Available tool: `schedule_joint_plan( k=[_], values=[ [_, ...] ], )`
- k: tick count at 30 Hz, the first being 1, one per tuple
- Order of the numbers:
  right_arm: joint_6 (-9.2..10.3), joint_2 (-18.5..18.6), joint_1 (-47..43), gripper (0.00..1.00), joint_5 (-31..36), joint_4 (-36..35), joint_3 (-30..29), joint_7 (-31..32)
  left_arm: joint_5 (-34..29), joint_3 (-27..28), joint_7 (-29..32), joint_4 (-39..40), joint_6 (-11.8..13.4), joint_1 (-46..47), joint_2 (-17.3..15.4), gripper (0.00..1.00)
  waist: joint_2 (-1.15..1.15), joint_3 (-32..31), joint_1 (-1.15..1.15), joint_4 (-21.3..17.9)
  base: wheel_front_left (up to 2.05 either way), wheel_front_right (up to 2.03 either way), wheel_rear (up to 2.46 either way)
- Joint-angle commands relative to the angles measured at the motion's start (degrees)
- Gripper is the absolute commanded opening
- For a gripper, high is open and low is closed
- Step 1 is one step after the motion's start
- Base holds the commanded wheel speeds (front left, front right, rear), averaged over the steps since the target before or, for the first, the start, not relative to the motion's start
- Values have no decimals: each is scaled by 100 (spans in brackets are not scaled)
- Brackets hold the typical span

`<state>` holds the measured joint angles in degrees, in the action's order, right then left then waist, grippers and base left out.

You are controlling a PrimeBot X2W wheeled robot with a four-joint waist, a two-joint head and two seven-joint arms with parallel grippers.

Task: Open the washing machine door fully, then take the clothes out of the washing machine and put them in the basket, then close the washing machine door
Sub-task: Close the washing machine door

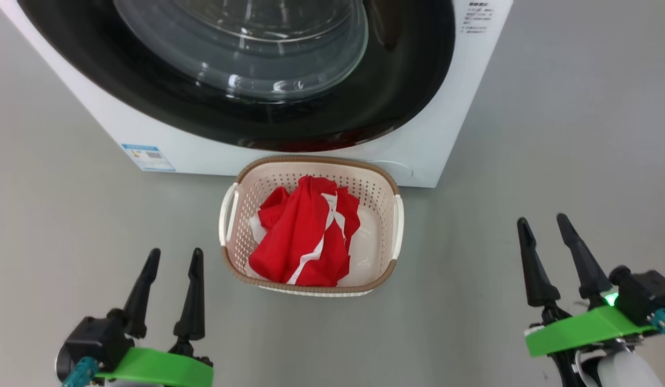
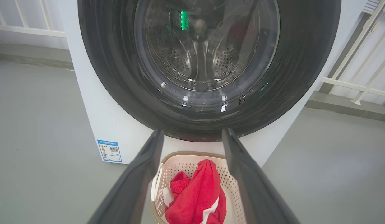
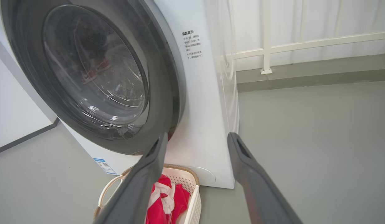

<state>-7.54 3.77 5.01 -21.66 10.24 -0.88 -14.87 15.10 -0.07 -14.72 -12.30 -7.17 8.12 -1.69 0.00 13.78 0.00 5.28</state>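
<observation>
While the washing machine door (image 1: 241,54) sits closed against the front of the washing machine (image 1: 434,140), the clothes (image 1: 305,239) lie bunched inside the basket (image 1: 311,160), which stands on the grey floor (image 1: 553,134) just in front of the machine, below the door. Left gripper (image 1: 175,252): lower left of head view, jaws spread wide, holding nothing. Right gripper (image 1: 542,218): lower right, likewise wide open and empty. Both are apart from the basket, fingers pointing toward the machine.
</observation>
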Motion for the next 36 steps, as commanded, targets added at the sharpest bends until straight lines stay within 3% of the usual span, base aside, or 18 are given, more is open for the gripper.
schedule_joint_plan(
  k=[1,21,36],
  values=[
    [5,23,-50,100,21,-162,86,-13,-42,204,-28,167,-31,-37,-119,100,0,-56,0,-51,0,0,0],
    [5,-49,-834,100,134,-353,-388,-13,-126,163,-28,401,-32,-400,-176,100,0,-400,0,-376,0,0,0],
    [5,-78,-873,100,135,-410,-457,-13,-207,216,-28,436,-32,-433,-202,100,0,-354,0,-462,0,0,0]
  ],
)
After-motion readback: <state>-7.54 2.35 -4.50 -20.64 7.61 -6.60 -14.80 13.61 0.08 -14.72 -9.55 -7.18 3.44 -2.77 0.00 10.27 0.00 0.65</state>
